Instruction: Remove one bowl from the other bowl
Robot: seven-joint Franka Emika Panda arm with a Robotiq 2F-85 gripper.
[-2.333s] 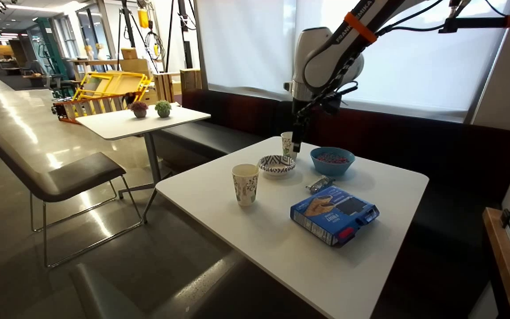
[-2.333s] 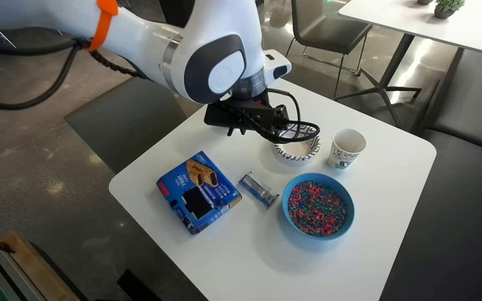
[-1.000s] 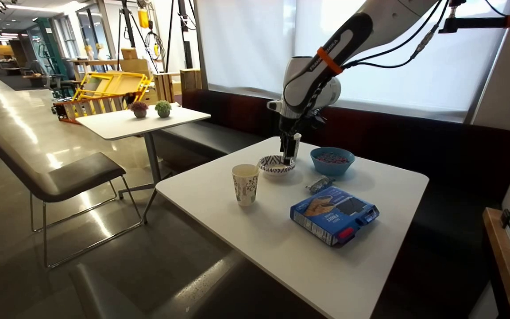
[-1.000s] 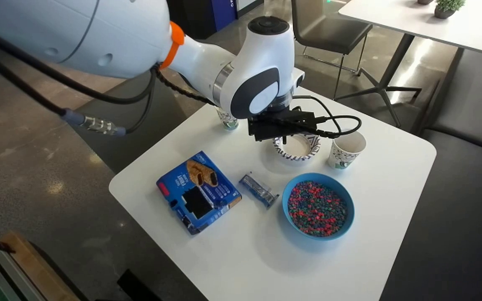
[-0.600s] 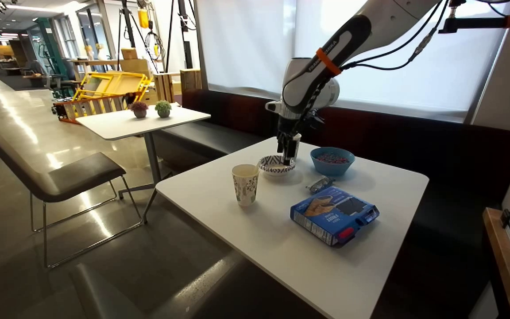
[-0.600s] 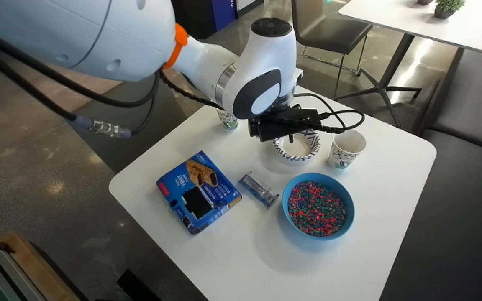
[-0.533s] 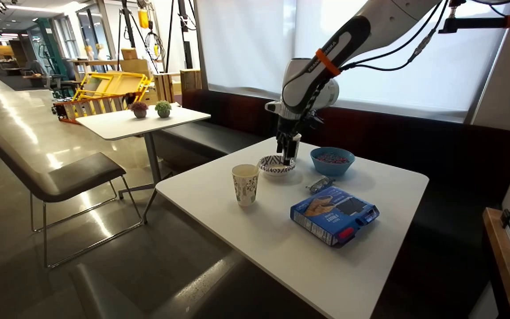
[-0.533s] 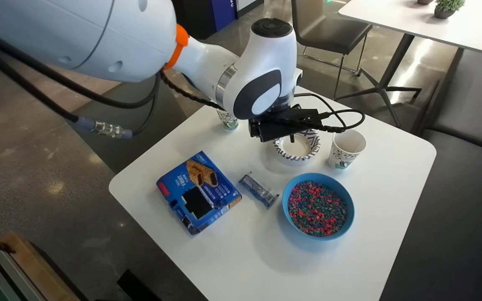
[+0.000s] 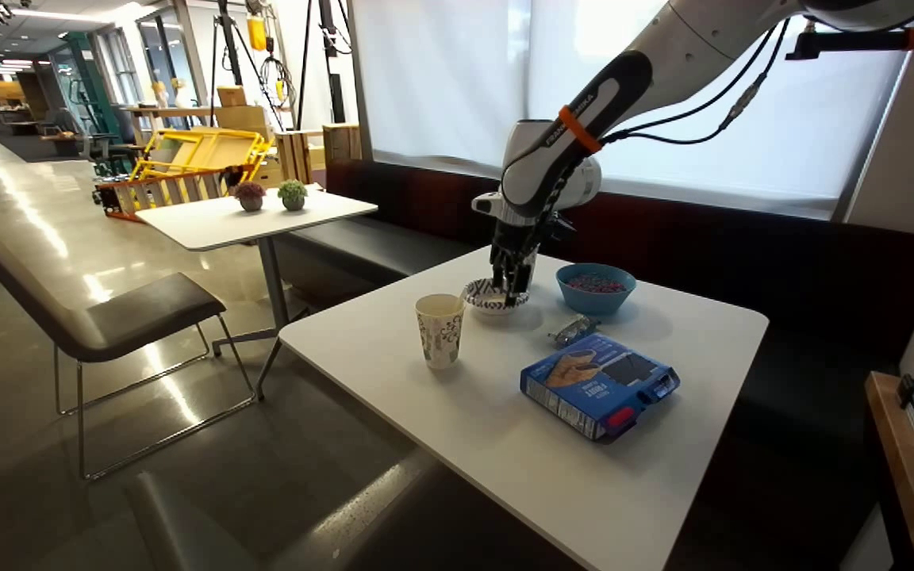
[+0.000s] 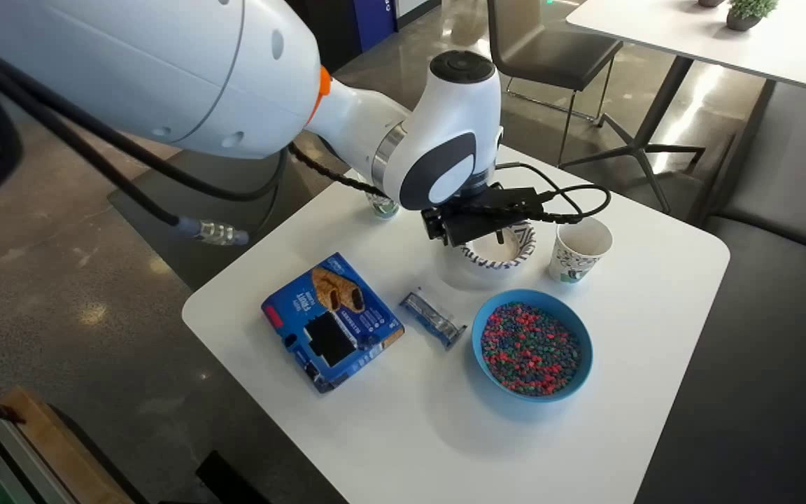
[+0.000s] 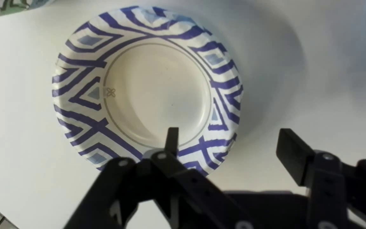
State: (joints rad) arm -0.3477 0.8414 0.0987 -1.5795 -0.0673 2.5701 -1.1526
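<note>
Upper bowl [image 11: 157, 92]: patterned, upright, just toward 10 o'clock from the middle of my wrist view.
Lower bowl: nested beneath, I take it; the pattern seems doubled along the edge near 2 o'clock, but I can't tell the two lips apart for sure.
Claw [image 11: 230, 143]: wide, holding nothing; one finger reaches over the hollow, the other hangs past the edge above the tabletop [image 11: 17, 136], so I straddle the rim at about 4 o'clock.
Fingertip depth: I can't tell whether the inner tip touches the bowl floor, so I'd sink in small steps and stop once the tips flank only the top lip; too deep and I'd likely pinch both.
Rim pinch: not yet made; I'd draw the fingers together slowly, since the wall looks like paper and could crumple.
Lift: straight up, with a pause to see the lower bowl part; if both rise, I'd set them down and take a shallower bite.
Paper cup [image 10: 576, 256]: near the bowls at 3 o'clock in an exterior view, so I'd gain height before travelling that way.
Blue bowl [image 10: 571, 316]: toward 5 o'clock there, holding coloured bits; I'd not carry over it.
</note>
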